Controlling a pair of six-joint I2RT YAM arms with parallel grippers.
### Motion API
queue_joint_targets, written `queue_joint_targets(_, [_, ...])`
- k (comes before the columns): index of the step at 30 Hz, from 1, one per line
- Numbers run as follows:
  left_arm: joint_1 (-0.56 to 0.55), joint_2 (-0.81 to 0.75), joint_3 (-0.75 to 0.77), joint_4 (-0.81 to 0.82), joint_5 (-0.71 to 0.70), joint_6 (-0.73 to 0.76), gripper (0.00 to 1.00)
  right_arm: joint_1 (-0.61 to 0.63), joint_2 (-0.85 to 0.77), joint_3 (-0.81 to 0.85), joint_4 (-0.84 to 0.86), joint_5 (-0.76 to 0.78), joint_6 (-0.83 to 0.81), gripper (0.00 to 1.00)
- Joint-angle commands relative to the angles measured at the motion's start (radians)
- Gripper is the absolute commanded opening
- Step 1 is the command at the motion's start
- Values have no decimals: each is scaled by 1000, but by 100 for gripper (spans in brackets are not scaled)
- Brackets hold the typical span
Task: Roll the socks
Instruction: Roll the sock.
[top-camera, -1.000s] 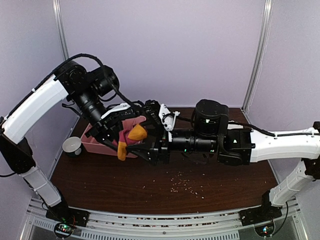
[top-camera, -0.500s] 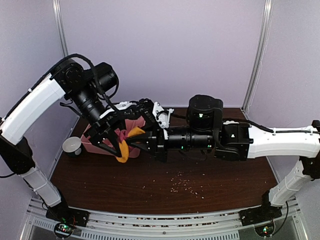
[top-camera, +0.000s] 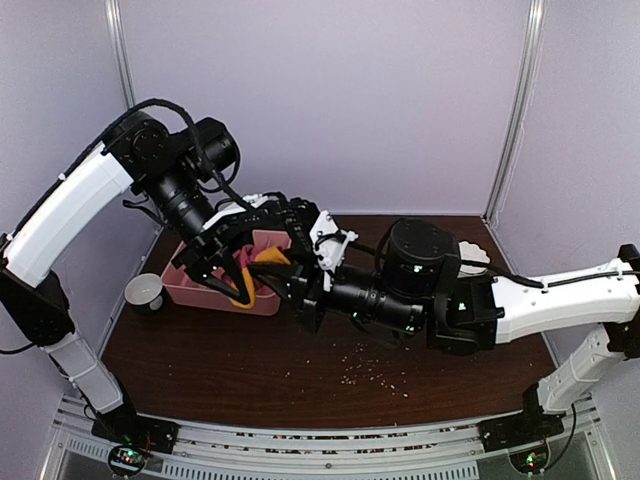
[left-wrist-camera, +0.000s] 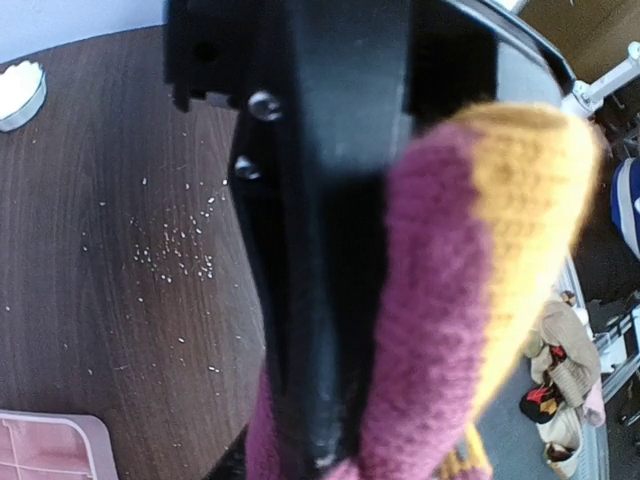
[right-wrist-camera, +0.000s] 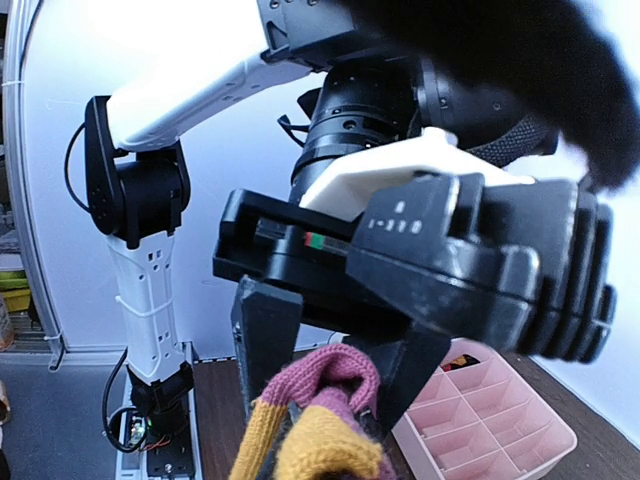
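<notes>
The socks (top-camera: 250, 278), knitted in purple and orange, hang in the air between my two grippers above the pink tray (top-camera: 200, 291). In the right wrist view the socks (right-wrist-camera: 320, 440) fill the bottom. Their purple cuff arches between the spread black fingers (right-wrist-camera: 262, 345) of my left gripper (right-wrist-camera: 325, 385), which stands open. My right gripper (right-wrist-camera: 326, 415) is shut on the socks, its tips mostly buried in the knit. From above, the left gripper (top-camera: 238, 268) and the right gripper (top-camera: 286, 284) meet tip to tip. The left wrist view shows the socks (left-wrist-camera: 450, 300) draped beside a black finger (left-wrist-camera: 320, 250).
The pink tray (right-wrist-camera: 480, 420) has several small compartments and sits at the table's left rear. A grey cup (top-camera: 144, 291) stands left of it. Crumbs (top-camera: 365, 368) lie scattered mid-table. A white dish (left-wrist-camera: 20, 92) sits on the dark wood.
The right gripper has closed on the socks and the left fingers have spread apart. Both grippers shifted slightly back over the tray, and the right forearm dropped lower.
</notes>
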Motion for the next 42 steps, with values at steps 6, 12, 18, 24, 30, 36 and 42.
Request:
queue_joint_targets(6, [51, 20, 2, 98, -186, -48, 0, -6, -9, -57, 172, 70, 122, 49])
queue_joint_targets(12, [61, 20, 2, 77, -174, -28, 0, -81, -55, -133, 217, -126, 238, 74])
queue_joint_targets(18, [62, 46, 23, 27, -124, -8, 0, -82, -10, -40, 74, -130, 196, 77])
queue_joint_targets(24, [60, 48, 22, 11, -108, -1, 0, -85, 43, 25, 8, -117, 188, 77])
queue_joint_targets(30, [57, 42, 20, 8, -98, -4, 0, -112, 74, 52, -60, -128, 229, 67])
queue_joint_targets(36, [55, 28, -7, 8, -86, 8, 0, -142, 50, 22, -56, -143, 271, 29])
queue_joint_targets(42, [54, 29, 7, 8, -79, 9, 0, -151, 32, 4, -16, -185, 273, 0])
